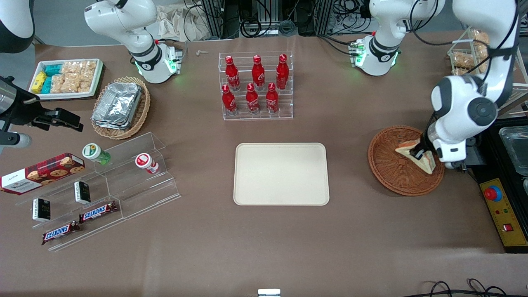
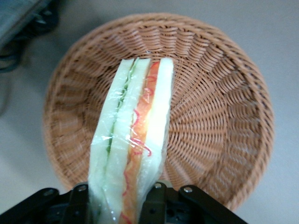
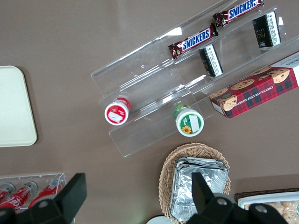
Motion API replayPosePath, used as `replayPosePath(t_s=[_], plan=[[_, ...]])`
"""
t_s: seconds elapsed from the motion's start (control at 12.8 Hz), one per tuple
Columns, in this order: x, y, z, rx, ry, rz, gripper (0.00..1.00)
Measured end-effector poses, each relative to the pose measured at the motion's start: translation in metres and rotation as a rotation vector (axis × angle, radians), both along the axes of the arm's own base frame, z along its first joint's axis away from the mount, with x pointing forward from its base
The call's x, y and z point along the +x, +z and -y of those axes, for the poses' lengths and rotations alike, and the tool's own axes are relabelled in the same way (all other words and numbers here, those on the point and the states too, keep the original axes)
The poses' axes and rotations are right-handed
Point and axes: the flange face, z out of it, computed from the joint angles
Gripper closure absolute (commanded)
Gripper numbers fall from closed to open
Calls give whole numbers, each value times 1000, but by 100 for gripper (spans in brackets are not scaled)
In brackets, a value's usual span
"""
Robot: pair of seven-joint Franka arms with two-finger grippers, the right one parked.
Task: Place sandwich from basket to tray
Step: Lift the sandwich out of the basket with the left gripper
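Sandwich [image 2: 133, 144], wrapped in clear film, fills the wrist view, pinched between the two fingers of the hand [image 2: 122, 200]. From the front, the hand [image 1: 421, 153] holds the wedge [image 1: 416, 156] over the basket [image 1: 390, 165], at the rim toward the working arm's end of the desk [image 1: 264, 239]; whether it is clear of the weave cannot be told. Step in hand: the grasp, apparently made. Next move, by judgement: raise it over the rim, then carry it sideways to the bare tray [image 1: 281, 173], which lies well apart at mid-desk.
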Motion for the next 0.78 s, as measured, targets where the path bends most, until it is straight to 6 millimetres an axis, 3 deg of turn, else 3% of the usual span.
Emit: replayPosePath(t_s=[0.31, 0.55, 0.78], plan=[[8, 93, 31, -2, -113, -34, 100], [15, 127, 62, -6, -245, -53, 100], [16, 145, 80, -30, -486, -72, 100]])
